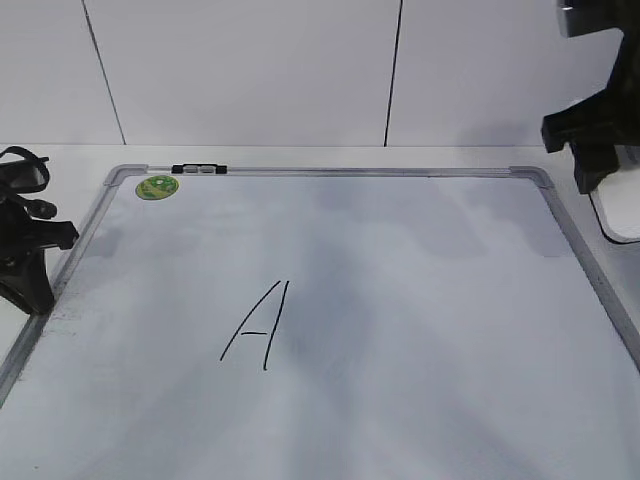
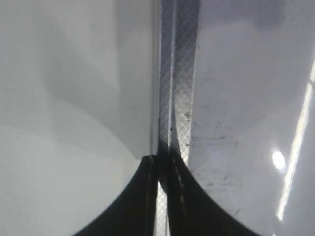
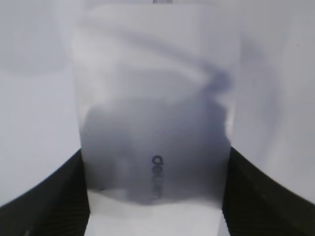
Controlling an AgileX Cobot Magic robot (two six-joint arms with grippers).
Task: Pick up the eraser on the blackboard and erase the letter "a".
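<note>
The blackboard (image 1: 330,260) is a white board with a grey frame and a green sticker (image 1: 157,186). A tall capital "A" (image 1: 258,325) is written near its middle. No small "a" shows anywhere; the board has only faint grey smears. The eraser (image 3: 157,123), white with grey lettering, sits between the jaws of my right gripper (image 3: 155,206), which touch both its long sides. In the exterior view the eraser (image 1: 618,215) is just past the board's right edge, under my right gripper (image 1: 585,175). My left gripper (image 2: 162,196) is shut and empty over the board's left frame (image 2: 179,98).
My left arm (image 1: 25,240) rests by the board's left edge. A small black clip (image 1: 199,169) sits on the top frame. A white panelled wall stands behind the table. The board's frame (image 1: 590,260) runs close beside the eraser.
</note>
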